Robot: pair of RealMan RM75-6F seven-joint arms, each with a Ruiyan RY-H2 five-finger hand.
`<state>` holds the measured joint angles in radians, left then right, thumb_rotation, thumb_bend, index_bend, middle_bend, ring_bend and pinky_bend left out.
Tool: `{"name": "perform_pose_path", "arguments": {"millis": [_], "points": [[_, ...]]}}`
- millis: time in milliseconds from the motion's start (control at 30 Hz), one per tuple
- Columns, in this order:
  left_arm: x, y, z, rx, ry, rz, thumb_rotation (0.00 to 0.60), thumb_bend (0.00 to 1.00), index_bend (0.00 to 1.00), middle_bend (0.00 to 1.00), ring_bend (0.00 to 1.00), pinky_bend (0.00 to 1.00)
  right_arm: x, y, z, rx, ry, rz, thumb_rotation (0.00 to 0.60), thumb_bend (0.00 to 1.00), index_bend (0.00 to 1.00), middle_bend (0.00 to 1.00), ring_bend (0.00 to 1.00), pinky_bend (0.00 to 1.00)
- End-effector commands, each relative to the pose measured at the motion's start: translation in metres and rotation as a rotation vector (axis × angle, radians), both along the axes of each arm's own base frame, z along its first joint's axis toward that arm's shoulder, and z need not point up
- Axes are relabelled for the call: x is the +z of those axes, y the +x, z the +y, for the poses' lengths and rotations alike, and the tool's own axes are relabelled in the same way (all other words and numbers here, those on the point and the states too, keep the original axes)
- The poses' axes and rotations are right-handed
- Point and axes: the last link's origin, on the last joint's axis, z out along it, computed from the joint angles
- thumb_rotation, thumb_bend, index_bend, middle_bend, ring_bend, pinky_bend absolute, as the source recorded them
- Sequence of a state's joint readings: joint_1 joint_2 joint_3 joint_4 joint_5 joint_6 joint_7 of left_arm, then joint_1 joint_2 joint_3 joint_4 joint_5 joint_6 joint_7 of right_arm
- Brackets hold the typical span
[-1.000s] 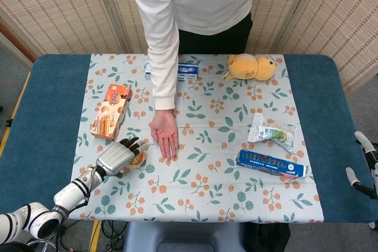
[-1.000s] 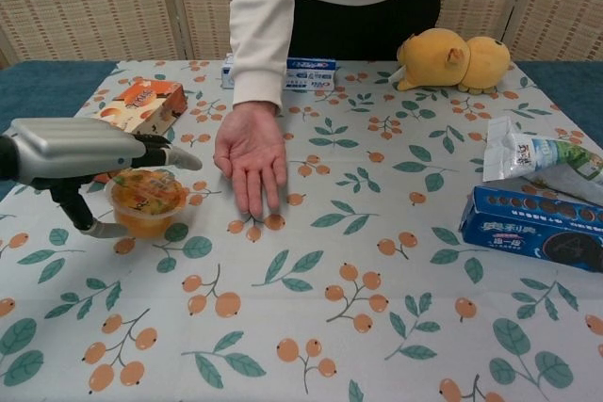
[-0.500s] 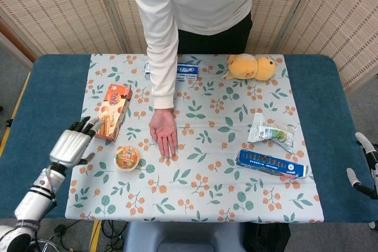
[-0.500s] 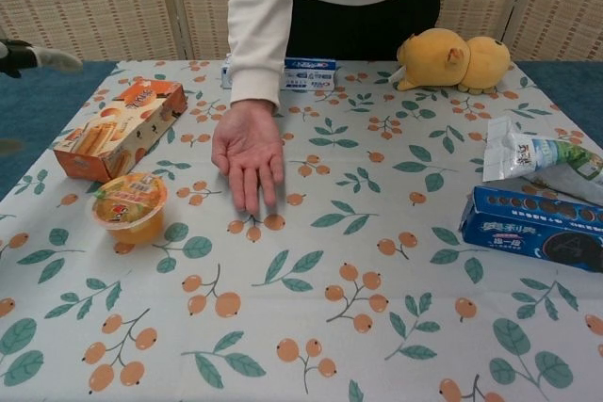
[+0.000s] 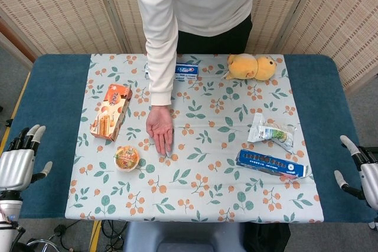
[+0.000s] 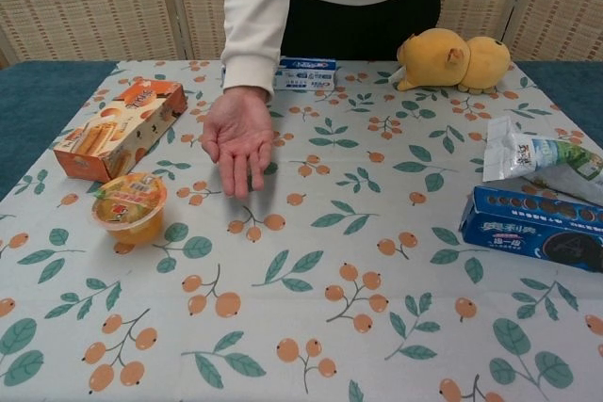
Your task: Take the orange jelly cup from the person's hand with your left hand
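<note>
In the head view the orange jelly cup (image 5: pixel 127 158) stands upright on the table toward its left edge, just beside the person's hand (image 5: pixel 159 133), which lies palm-up and bare. The left hand (image 5: pixel 18 160) hangs off the table's left edge, fingers spread, holding nothing, and is much the nearer; the right hand (image 5: pixel 358 172), fingers apart, sits past the opposite edge. In the chest view neither robot hand shows; the cup (image 6: pixel 129 207) stands near the left edge, with the person's hand (image 6: pixel 236 136) lying just further in beside it.
</note>
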<state>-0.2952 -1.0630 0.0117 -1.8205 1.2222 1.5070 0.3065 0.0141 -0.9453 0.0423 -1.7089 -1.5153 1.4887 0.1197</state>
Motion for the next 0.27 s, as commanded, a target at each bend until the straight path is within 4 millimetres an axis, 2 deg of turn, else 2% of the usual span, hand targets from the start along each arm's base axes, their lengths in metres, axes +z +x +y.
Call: {"name": "perform_pose_path", "arguments": {"millis": [33,267], "points": [[-0.004,-0.004,-0.015,-0.001,0.031,-0.024,0.6,0.29,0.0,0.0,0.0,0.16,0.0,0.0,0.001,0.001,0.0,-0.006,0.6,0.37,0.09,0.22,0.19,0.41],[-0.009,-0.003,-0.029,0.005,0.052,-0.04,0.6,0.29,0.0,0.0,0.0,0.16,0.0,0.0,0.006,0.003,-0.004,-0.024,0.6,0.37,0.09,0.22,0.19,0.41]]}}
